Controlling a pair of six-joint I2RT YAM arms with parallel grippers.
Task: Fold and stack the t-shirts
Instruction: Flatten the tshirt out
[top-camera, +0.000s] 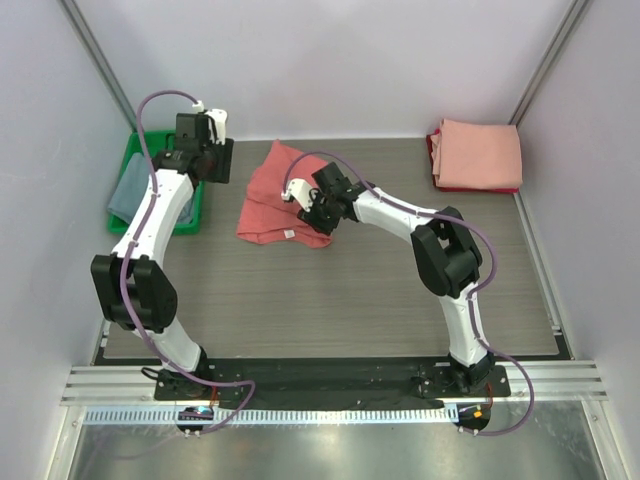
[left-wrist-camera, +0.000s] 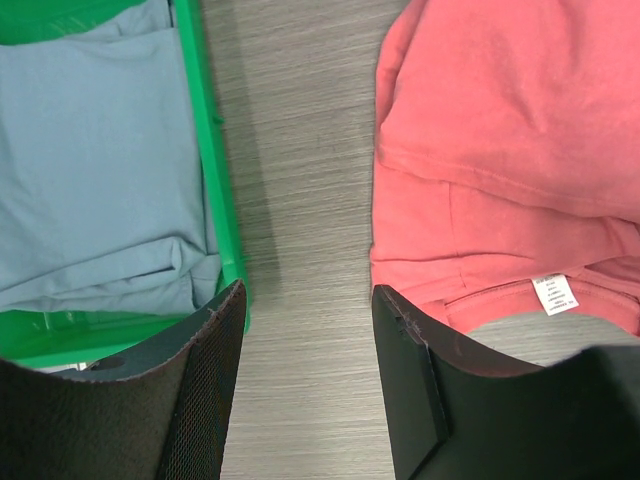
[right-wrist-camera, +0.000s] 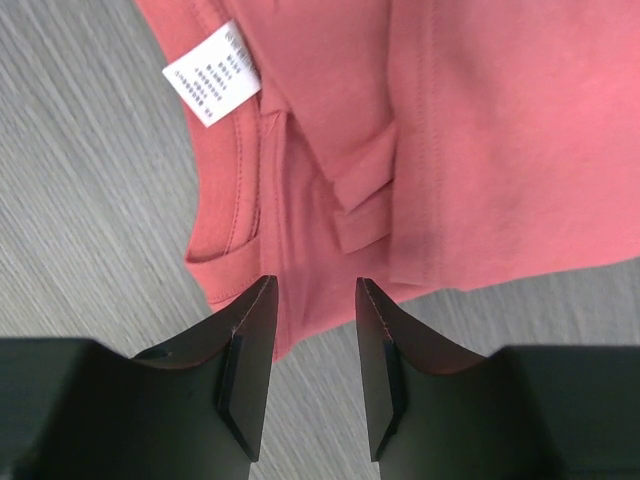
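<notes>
The coral-red t-shirt (top-camera: 272, 195) lies crumpled on the table at the back centre, with its white neck label (top-camera: 288, 234) at its near edge. It also shows in the left wrist view (left-wrist-camera: 500, 150) and the right wrist view (right-wrist-camera: 450, 130). My right gripper (top-camera: 318, 207) is open and empty, just above the shirt's near right edge (right-wrist-camera: 315, 285). My left gripper (top-camera: 210, 160) is open and empty over bare table between the tray and the red shirt (left-wrist-camera: 308, 295). The pale pink t-shirt (top-camera: 480, 152) lies folded at the back right. The grey-blue t-shirt (top-camera: 128, 188) lies in the tray (left-wrist-camera: 95, 150).
The green plastic tray (top-camera: 190, 215) stands at the back left, its rim close to my left fingers (left-wrist-camera: 215, 200). A dark red cloth edge (top-camera: 433, 160) shows under the pink shirt. White walls close in the table at the back and sides.
</notes>
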